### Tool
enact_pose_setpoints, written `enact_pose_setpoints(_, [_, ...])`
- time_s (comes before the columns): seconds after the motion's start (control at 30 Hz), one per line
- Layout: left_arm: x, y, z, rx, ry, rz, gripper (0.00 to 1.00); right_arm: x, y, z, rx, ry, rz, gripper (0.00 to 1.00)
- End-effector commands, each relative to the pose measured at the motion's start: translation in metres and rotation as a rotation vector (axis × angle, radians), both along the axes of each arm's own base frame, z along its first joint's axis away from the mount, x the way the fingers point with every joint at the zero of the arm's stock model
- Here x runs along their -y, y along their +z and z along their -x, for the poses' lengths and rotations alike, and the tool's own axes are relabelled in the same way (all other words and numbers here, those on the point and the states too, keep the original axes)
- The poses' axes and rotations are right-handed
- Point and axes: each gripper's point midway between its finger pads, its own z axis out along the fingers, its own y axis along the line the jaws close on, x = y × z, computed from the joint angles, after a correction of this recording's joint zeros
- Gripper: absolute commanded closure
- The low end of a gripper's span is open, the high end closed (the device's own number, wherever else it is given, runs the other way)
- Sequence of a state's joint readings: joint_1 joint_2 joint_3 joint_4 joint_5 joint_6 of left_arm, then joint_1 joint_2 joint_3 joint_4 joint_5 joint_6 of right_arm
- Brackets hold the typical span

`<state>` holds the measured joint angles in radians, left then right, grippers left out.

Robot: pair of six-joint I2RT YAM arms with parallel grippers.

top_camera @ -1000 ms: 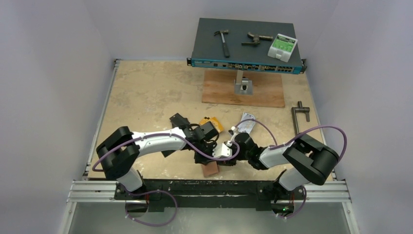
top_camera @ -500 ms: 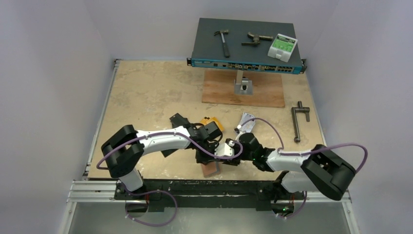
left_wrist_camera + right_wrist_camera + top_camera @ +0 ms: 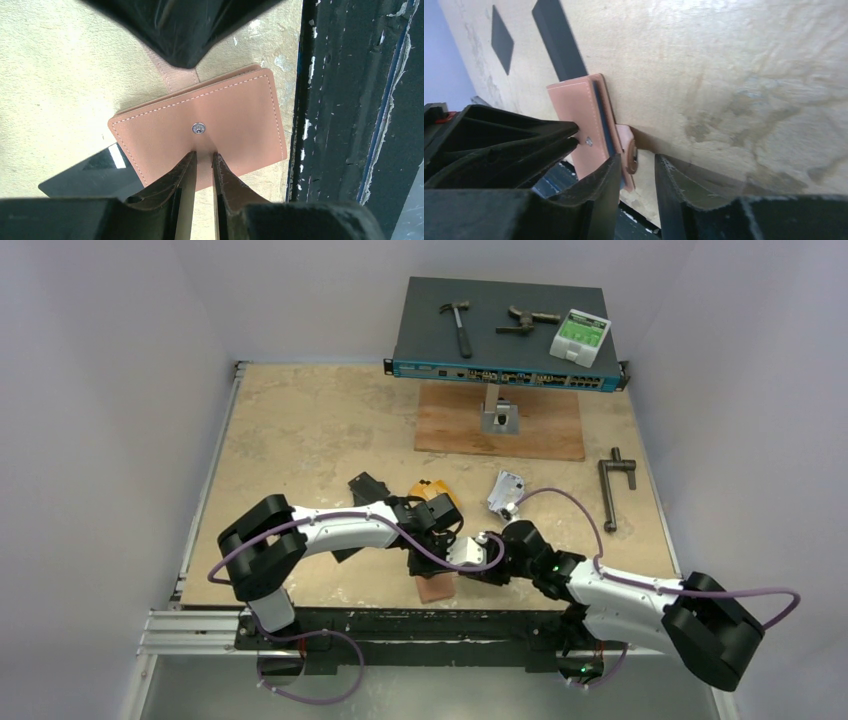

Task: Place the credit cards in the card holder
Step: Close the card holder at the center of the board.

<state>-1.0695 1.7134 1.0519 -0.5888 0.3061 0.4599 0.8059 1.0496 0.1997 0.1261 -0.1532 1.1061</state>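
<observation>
Two claws meet over a salmon-pink wallet (image 3: 240,120), which lies at the near edge of a sandy table (image 3: 300,430).

The left claw (image 3: 204,159) is nearly closed. Its fingers (image 3: 176,182) are pinched on the wallet's nearest edge, just short of a small silver snap stud (image 3: 199,128). The wallet is spread flat beyond the fingertips, with white stitching along its border. To the left of these fingers, a black card (image 3: 90,175) pokes out from under the wallet's corner. To their right, a scuffed black rail (image 3: 340,100) runs just beside the wallet.

The right claw (image 3: 638,160) is held a little apart, with a narrow gap between its fingertips. The wallet's small snap tab (image 3: 629,155) sits in that gap, close against one finger, and is not clamped by both. Just beyond and to the left of this claw, the wallet is seen edge-on. A dark card edge (image 3: 603,115) shows between its two leaves.

From above, an orange card (image 3: 437,492) lies on the table just beyond the left claw. A loose black card (image 3: 366,485) lies beyond it and to its left, and a silver card (image 3: 506,490) lies beyond the right claw. Well past all of these, a wooden board (image 3: 540,430) lies below a dark box (image 3: 505,340) with a hammer (image 3: 458,325) on top.
</observation>
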Motion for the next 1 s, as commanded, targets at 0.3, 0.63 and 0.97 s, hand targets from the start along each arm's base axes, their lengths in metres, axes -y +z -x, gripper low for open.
enact_pose_setpoints(0.3, [0.006, -0.015, -0.006, 0.051, -0.027, 0.004, 0.83, 0.034, -0.009, -0.004, 0.005, -0.099, 0.165, 0.72])
enact_pose_setpoints(0.63, [0.005, -0.015, -0.007, 0.08, -0.019, 0.035, 0.83, 0.024, 0.001, -0.022, 0.038, -0.078, 0.143, 0.75])
enact_pose_setpoints(0.97, [0.003, -0.015, -0.008, 0.096, -0.02, 0.043, 0.83, 0.019, 0.008, -0.027, 0.05, -0.066, 0.098, 0.9])
